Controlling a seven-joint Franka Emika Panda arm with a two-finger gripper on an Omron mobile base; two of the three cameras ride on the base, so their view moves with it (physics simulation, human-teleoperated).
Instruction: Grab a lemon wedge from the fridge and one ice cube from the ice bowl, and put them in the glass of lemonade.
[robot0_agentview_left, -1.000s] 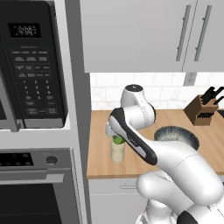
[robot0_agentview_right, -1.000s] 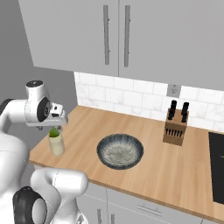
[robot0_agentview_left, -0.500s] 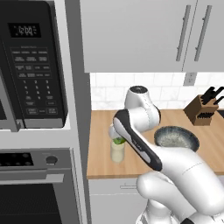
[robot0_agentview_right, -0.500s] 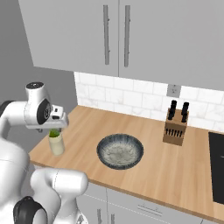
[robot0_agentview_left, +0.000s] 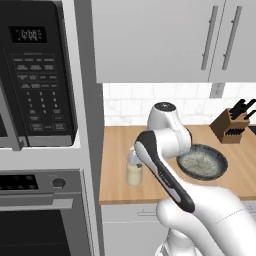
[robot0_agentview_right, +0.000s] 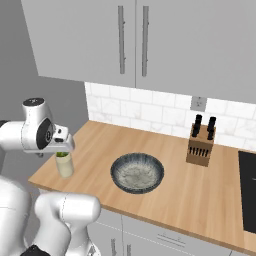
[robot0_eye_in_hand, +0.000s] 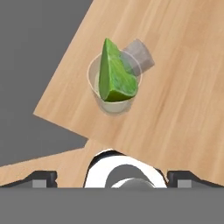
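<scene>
- The glass of lemonade (robot0_eye_in_hand: 114, 89) stands on the wooden counter (robot0_agentview_right: 210, 190), close to its front left corner; take it as the landmark.
- The lemon wedge (robot0_eye_in_hand: 113, 78) sits in the glass's mouth, pointed tip up and away, its broad cut face leaning on the near rim.
- The fingers (robot0_eye_in_hand: 110, 178) hang above the glass, spread wide and holding nothing; the two dark fingertips (robot0_eye_in_hand: 43, 178) stand well apart, and the wedge lies clear of both, centred ahead of the gap between them.
- The ice bowl (robot0_agentview_right: 137, 172) lies on the counter to the right of the glass, apart from it, whitish speckled contents inside.
- A knife block (robot0_agentview_right: 200, 145) stands beyond the bowl, by the tiled wall.
</scene>
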